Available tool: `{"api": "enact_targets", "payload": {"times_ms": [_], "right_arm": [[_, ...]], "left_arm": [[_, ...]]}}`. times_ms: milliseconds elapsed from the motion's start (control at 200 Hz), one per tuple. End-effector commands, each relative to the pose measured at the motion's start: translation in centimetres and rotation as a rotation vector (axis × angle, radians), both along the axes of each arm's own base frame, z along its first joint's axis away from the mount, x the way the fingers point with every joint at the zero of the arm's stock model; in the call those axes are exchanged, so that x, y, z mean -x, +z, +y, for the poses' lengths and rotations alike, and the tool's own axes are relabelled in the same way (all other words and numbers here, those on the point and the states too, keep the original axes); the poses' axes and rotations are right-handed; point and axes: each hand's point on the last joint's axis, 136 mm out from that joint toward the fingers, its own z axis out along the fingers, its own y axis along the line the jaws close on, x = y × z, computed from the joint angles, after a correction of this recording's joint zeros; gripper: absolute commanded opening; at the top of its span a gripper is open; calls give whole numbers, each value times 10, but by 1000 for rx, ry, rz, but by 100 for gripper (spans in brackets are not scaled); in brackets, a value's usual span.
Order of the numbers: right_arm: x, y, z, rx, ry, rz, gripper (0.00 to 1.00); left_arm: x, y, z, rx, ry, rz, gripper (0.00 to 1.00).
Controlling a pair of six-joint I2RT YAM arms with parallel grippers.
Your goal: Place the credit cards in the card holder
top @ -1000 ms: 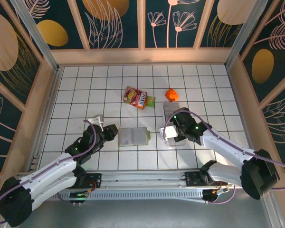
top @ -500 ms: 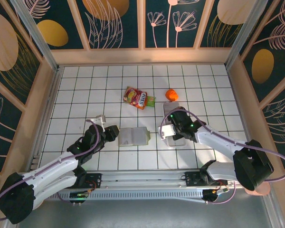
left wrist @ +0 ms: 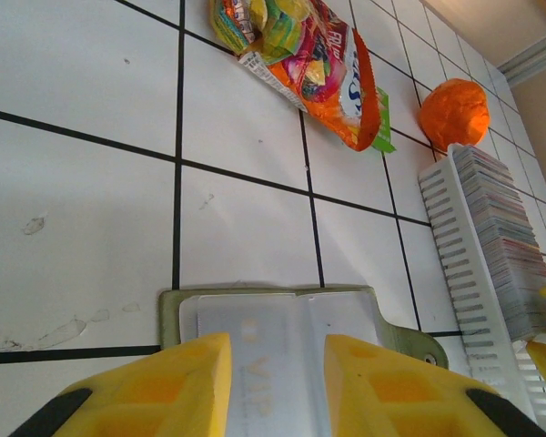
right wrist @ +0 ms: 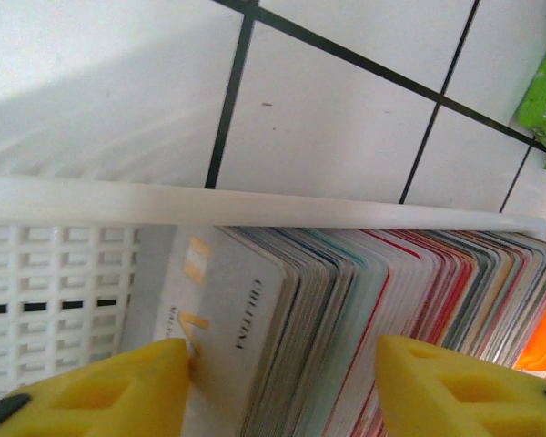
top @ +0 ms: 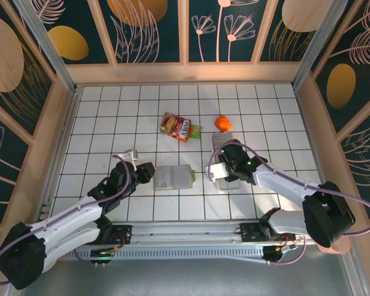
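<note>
**Right fingers spread over the card stack**

The right fingers (right wrist: pixel 155 373) were spread wide, straddling the front end of the credit cards (right wrist: pixel 364 291), which were packed on edge in a white slotted tray (right wrist: pixel 64 264); nothing was gripped. The left fingers (left wrist: pixel 196 373) were held apart, empty, just over the card holder (left wrist: pixel 282 319), laid open on the table (left wrist: pixel 73 182) near the tray

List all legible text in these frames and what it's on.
"VIP": faint, on the pale inside of the card holder.
"FOX'S": on the snack bag; its other print is too distorted to read.
Frontmost of the credit cards: one dark printed word, "CHLITINA".
</note>
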Motion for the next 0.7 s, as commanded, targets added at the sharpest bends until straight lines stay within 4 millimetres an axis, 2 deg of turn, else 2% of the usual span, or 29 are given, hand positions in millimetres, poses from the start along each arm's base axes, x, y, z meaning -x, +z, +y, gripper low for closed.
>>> {"api": "enact_targets", "payload": {"times_ms": [0, 280, 696], "right_arm": [[-12, 20, 2, -12, -3, -68, 48], [-5, 23, 3, -19, 11, -60, 35], [-3, 25, 2, -31, 12, -73, 23]], "left_arm": [[2, -3, -2, 5, -16, -2, 32], [3, -3, -3, 7, -22, 9, 32], [5, -6, -3, 12, -22, 21, 31]]}}
